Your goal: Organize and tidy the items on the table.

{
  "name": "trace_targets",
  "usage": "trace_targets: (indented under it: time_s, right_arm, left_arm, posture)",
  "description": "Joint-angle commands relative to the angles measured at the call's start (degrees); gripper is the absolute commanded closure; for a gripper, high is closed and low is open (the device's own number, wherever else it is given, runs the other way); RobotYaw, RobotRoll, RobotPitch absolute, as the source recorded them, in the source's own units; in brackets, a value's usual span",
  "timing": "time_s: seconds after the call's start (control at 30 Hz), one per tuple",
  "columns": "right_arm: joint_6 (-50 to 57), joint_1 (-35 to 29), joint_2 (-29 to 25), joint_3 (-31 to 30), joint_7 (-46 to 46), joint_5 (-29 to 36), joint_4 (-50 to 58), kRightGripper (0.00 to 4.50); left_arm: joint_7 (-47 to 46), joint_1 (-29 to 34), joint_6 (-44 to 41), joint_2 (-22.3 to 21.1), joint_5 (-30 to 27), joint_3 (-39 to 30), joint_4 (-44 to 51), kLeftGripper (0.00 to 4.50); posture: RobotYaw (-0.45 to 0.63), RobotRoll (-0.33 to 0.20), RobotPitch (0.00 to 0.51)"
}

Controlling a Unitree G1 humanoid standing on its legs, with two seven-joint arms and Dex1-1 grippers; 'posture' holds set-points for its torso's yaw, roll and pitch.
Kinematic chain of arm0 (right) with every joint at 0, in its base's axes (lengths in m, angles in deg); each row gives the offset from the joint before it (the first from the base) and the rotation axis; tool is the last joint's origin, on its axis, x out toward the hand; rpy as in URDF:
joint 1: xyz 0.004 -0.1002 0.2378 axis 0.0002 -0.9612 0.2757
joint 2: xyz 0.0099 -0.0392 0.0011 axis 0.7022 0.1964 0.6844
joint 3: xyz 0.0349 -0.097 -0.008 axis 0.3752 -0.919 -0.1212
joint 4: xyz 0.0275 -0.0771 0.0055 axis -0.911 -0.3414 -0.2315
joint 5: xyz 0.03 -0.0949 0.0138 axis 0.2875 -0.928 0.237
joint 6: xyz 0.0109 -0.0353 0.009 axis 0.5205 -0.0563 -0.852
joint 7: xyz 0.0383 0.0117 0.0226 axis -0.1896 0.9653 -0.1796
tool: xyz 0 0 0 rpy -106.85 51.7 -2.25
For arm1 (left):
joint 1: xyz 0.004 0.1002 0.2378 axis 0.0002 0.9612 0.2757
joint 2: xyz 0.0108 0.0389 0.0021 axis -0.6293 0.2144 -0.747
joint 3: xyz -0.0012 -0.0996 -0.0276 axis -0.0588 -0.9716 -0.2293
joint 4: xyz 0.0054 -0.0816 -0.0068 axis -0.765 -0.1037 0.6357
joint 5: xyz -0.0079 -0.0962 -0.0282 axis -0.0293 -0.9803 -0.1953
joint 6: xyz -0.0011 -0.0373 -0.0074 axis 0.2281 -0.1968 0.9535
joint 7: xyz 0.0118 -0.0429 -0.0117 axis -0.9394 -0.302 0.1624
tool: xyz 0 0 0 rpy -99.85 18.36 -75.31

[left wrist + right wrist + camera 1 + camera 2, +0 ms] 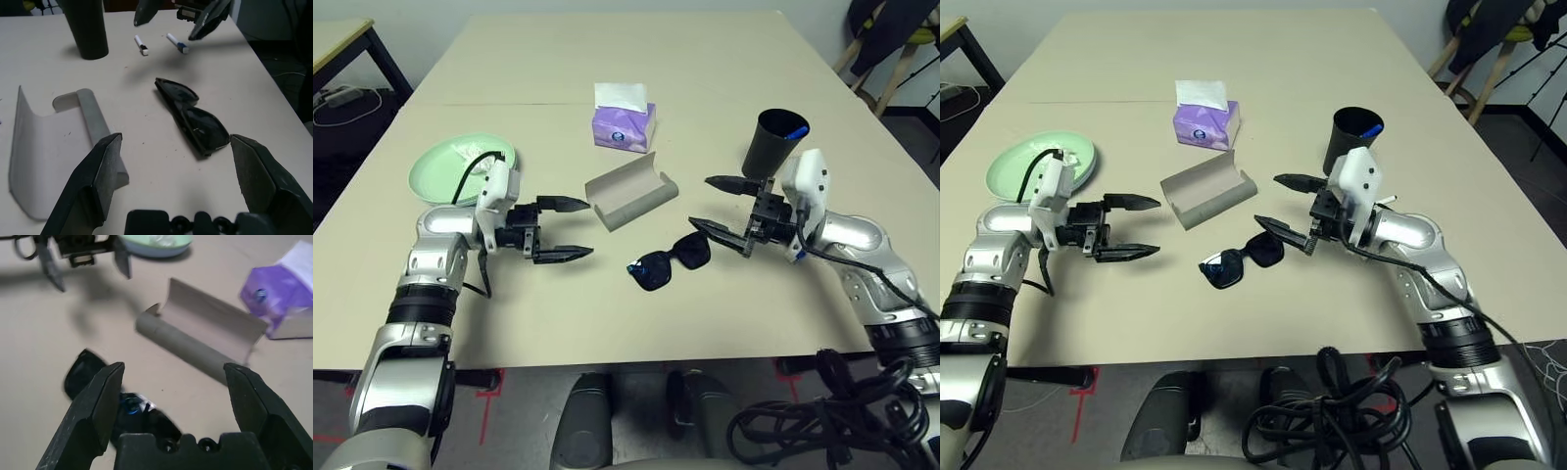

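Sunglasses (pixel 670 262) lay folded on the beige desk (pixel 705 88), between the two arms and just in front of the grey glasses case (pixel 630 193), which sat with its lid open, probably ready to receive them. The left pincer (pixel 566 229) and right pincer (pixel 717 206) both stood spread wide and empty, pointing inward at the sunglasses from either side, apparently lining up for a pickup. The black cup (pixel 772 143) stood upright beyond the right pincer with a blue-tipped pen (pixel 794 130) inside it. A pale green plate (pixel 440 172) behind the left arm held crumpled tissue (pixel 470 150). The purple tissue box (pixel 624 121) sat farther back.
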Motion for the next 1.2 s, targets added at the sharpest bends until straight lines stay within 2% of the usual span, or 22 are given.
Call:
trace_targets:
  time_s: [0.03,0.1,0.2,0.27,0.47,0.57,0.67,1.1,1.2]
  right_arm:
    - [11.0,3.2,-4.7,-5.1,1.2,-2.2,9.0,0.00]
    - [17.2,6.1,-7.9,-8.4,1.3,-4.0,14.0,0.00]
    - [21.9,9.8,-9.6,-11.3,3.6,-3.1,18.2,0.00]
    - [25.4,13.8,-11.0,-16.2,4.3,-6.6,18.7,0.00]
    - [32.3,24.3,-10.8,-27.5,7.1,-12.8,18.2,0.00]
    - [30.0,28.6,-10.4,-32.8,10.0,-16.4,16.1,0.00]
    - [27.1,30.0,-8.9,-35.5,11.6,-18.9,13.4,0.00]
    - [9.8,32.0,-6.2,-39.6,18.5,-32.6,7.4,0.00]
    - [9.0,33.2,-5.5,-39.5,21.8,-34.6,7.5,0.00]
  left_arm:
    - [1.0,1.3,0.4,-0.1,-0.5,1.0,2.2,0.05]
    - [0.9,1.4,0.4,0.1,-0.5,1.1,2.5,0.05]
    - [1.0,1.8,1.3,0.2,-0.2,1.4,2.6,0.05]
    - [0.4,2.1,2.3,0.1,0.3,1.3,2.4,0.05]
    - [0.1,3.4,3.8,-0.8,0.6,1.3,2.2,0.05]
    - [-0.7,4.2,3.1,-0.8,0.3,1.2,3.6,0.05]
    - [-2.2,5.0,3.0,-0.5,0.2,1.0,4.2,0.05]
    - [-5.0,7.3,0.8,-0.8,-0.8,0.7,7.7,0.05]
    - [-5.2,7.5,0.6,-0.7,-0.9,0.7,8.1,0.05]
  posture:
    - [0.09,0.000,0.193]
    - [0.09,0.000,0.191]
    - [0.09,0.000,0.190]
    - [0.09,0.000,0.192]
    - [0.10,0.000,0.203]
    - [0.12,0.000,0.204]
    - [0.13,0.000,0.207]
    - [0.14,0.000,0.201]
    - [0.14,0.000,0.201]
